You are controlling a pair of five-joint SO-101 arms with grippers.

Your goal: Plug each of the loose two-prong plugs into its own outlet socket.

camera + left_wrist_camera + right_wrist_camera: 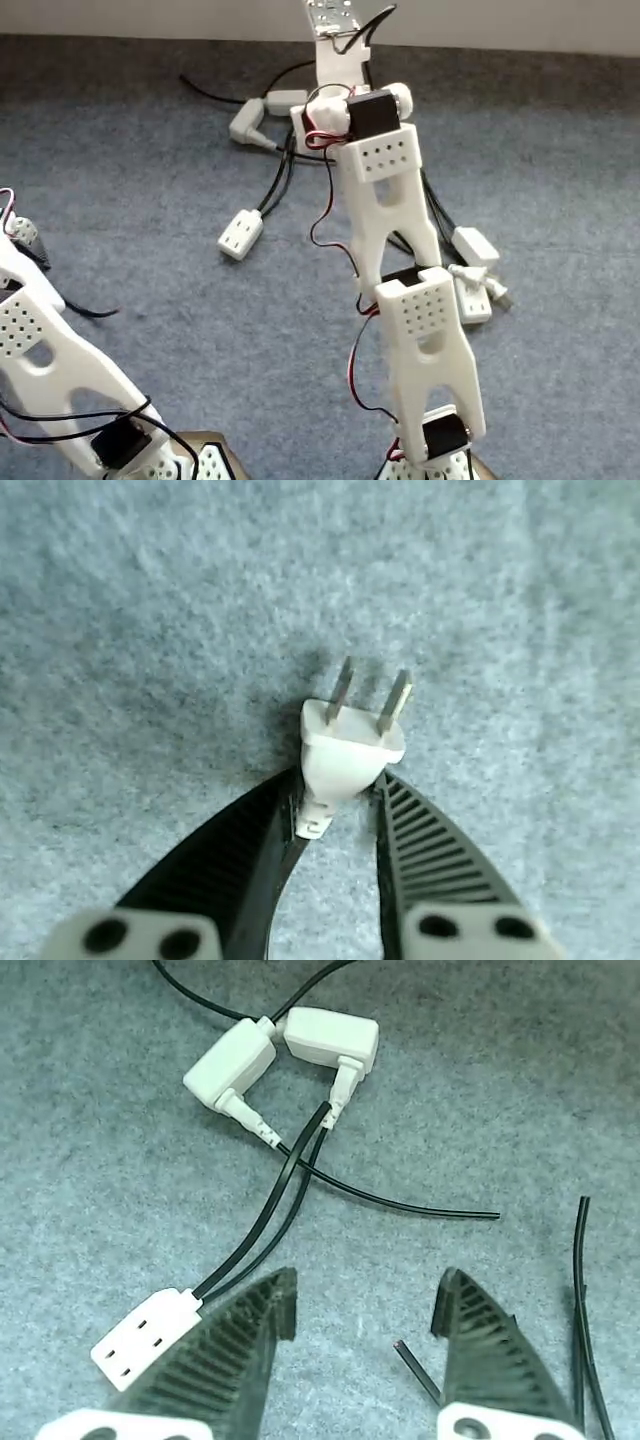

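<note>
My left gripper (338, 780) is shut on a white two-prong plug (345, 745), held on the grey carpet with both prongs pointing away from the fingers. My right gripper (365, 1290) stands open over the carpet with nothing between its fingers. A white outlet socket (140, 1340) lies just outside one right fingertip (270, 1305), its black cord running to two white cord ends (285, 1045) that touch each other. In the high view the same socket (240, 235) lies left of the centre arm (395, 220), with the two cord ends (265, 110) beyond it.
More white sockets and a plug (475, 275) lie in a cluster behind the centre arm on its right. Loose black cables (400, 1200) cross the carpet near the right gripper. The other arm (40, 350) fills the lower left corner. Open carpet lies between the arms.
</note>
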